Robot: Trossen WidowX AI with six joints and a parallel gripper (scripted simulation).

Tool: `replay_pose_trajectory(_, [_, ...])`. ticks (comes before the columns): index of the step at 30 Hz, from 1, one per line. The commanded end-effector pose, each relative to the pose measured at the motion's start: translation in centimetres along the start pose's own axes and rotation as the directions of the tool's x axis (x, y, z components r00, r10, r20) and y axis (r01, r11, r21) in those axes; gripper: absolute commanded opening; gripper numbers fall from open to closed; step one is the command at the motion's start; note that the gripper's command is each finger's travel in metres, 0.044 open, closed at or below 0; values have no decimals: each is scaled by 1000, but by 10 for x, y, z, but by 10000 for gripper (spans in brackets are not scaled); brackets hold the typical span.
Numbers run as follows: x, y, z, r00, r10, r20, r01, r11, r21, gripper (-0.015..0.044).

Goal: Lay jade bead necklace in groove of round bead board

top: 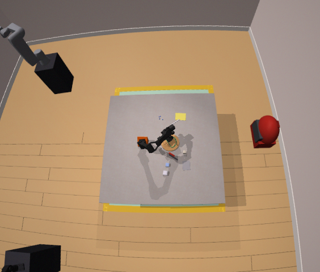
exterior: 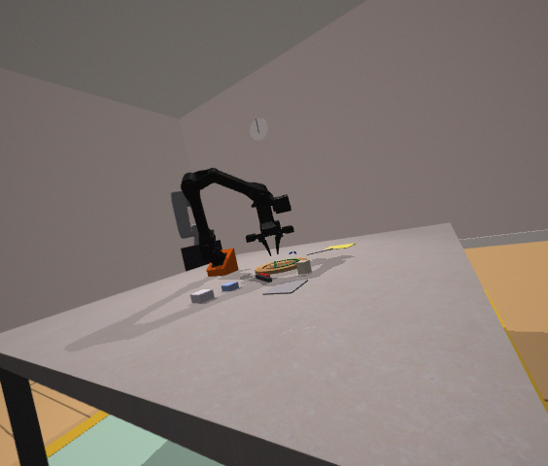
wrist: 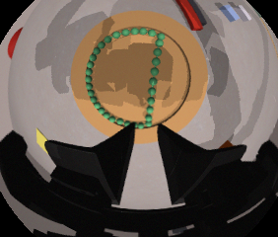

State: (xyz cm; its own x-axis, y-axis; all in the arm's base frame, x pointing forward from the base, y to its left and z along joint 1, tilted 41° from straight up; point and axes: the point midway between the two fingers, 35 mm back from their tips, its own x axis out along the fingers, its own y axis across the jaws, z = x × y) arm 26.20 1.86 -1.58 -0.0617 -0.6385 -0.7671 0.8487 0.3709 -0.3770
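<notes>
The round wooden bead board (top: 169, 149) (exterior: 267, 267) (wrist: 199, 74) lies flat on the table. The jade bead necklace (exterior: 291, 262) (wrist: 89, 79) lies on it as a closed D shape. In the wrist view, its curved side follows the left part of the circular groove. Its other side runs nearly straight across the board, from the upper right to the bottom. The right arc of the groove shows no beads. My gripper (exterior: 274, 254) (wrist: 146, 126) is partly open and empty. Its tips are above the board, near the lower end of the straight bead run in the wrist view.
Around the board lie a red-and-black tool (top: 172, 154) (exterior: 263, 276), a beige block (top: 184, 152) (exterior: 304, 267), a grey sheet (top: 186, 165), a blue block (top: 167, 165) and a white block (top: 165, 173). A yellow sheet (top: 180, 116) and small blue bits lie farther off.
</notes>
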Motion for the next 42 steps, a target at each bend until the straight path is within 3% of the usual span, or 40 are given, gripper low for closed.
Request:
replay_pose_trajectory(1, [5,-1,0,1000,-3,2,3,1000,-6,120])
replay_pose_trajectory(21, [30,-4,-1,1000,-11,5,11,1000,-15,120])
replay_pose_trajectory(26, [28,-2,0,1000,-7,1,7,1000,-6,0])
replay_pose_trajectory(42, [28,-2,0,1000,-7,1,7,1000,-6,0])
